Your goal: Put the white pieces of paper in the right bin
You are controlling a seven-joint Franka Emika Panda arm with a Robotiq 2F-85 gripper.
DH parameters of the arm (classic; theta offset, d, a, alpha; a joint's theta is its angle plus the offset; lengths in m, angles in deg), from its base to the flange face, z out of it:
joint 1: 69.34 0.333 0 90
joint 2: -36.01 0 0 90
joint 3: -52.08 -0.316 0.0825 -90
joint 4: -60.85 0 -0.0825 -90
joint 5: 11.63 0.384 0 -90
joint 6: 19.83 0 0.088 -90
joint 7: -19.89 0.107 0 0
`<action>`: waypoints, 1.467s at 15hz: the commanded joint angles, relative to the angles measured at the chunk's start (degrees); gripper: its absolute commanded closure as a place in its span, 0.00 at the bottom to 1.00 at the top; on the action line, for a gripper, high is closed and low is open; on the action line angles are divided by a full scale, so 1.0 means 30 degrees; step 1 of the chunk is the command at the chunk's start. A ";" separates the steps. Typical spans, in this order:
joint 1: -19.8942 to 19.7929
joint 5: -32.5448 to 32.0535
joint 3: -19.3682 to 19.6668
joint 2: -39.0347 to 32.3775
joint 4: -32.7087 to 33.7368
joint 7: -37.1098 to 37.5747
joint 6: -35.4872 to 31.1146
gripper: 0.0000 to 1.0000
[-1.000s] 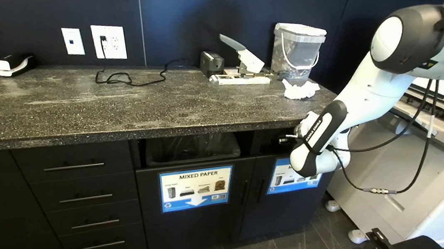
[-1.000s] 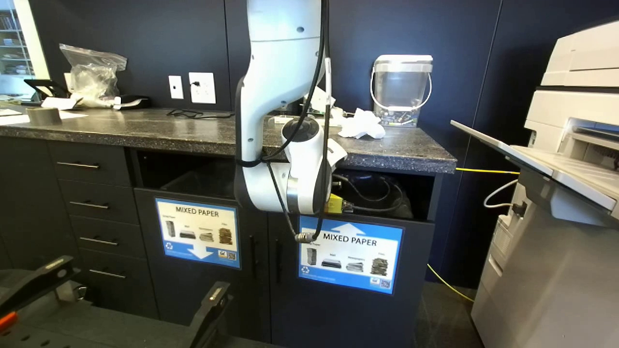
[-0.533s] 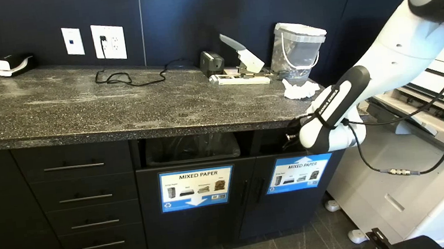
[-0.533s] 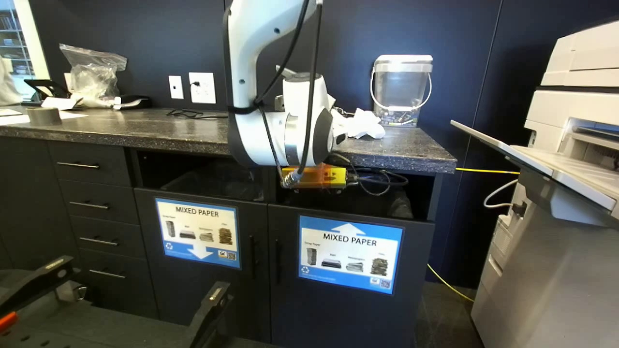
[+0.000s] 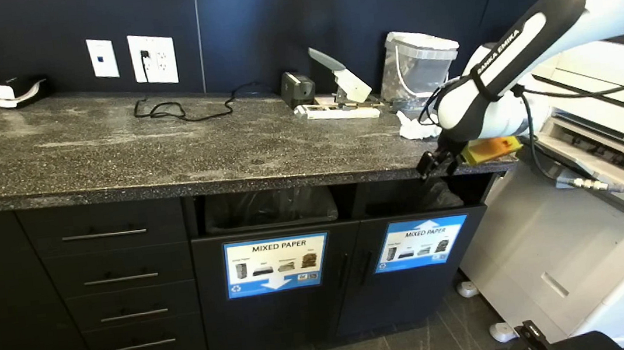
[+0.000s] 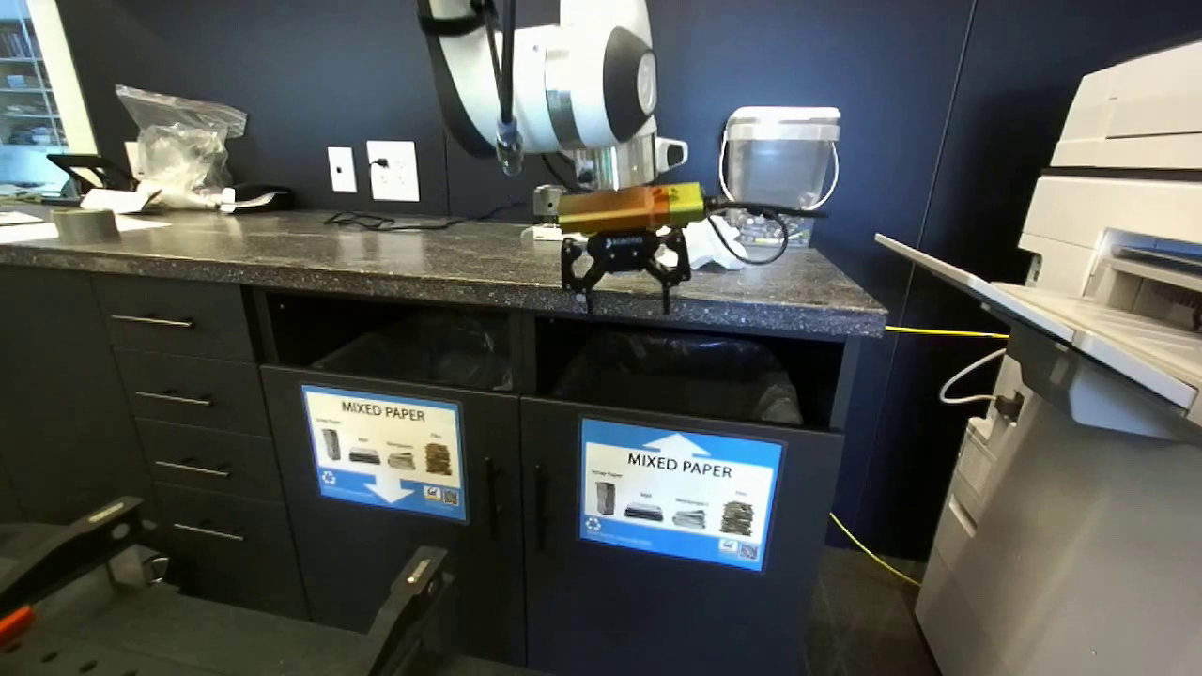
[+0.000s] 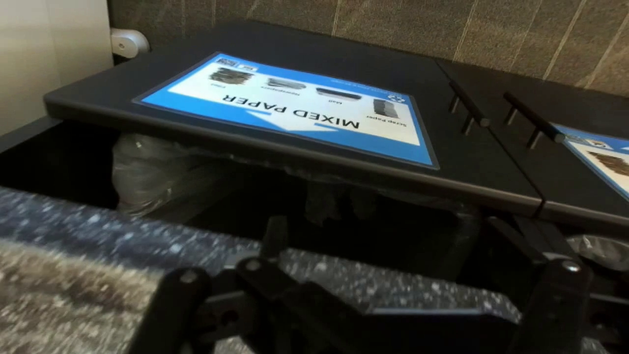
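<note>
1. Arm bent at the wrist; gripper points down near the front edge of the counter, fingers spread, released.
2. White paper wad on the counter, near the bucket; visible long axis roughly along that edge, one tip pointing up.
3. Wad partly hidden (the arm covers one end); interior of the right bin too dark to read.

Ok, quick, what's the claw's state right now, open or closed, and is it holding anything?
Claw: open, holding nothing.
</note>
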 commanded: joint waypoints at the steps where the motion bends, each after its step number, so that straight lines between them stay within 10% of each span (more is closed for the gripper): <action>1: 0.1192 0.0606 0.1133 0.2083 0.0832 -0.1389 0.1874 0.00; 11: 0.2623 0.1045 0.2799 -0.0829 0.7633 -0.1068 0.1173 0.00; 22: -0.0922 0.3987 -0.1810 -0.7445 1.6646 -0.8929 0.4446 0.00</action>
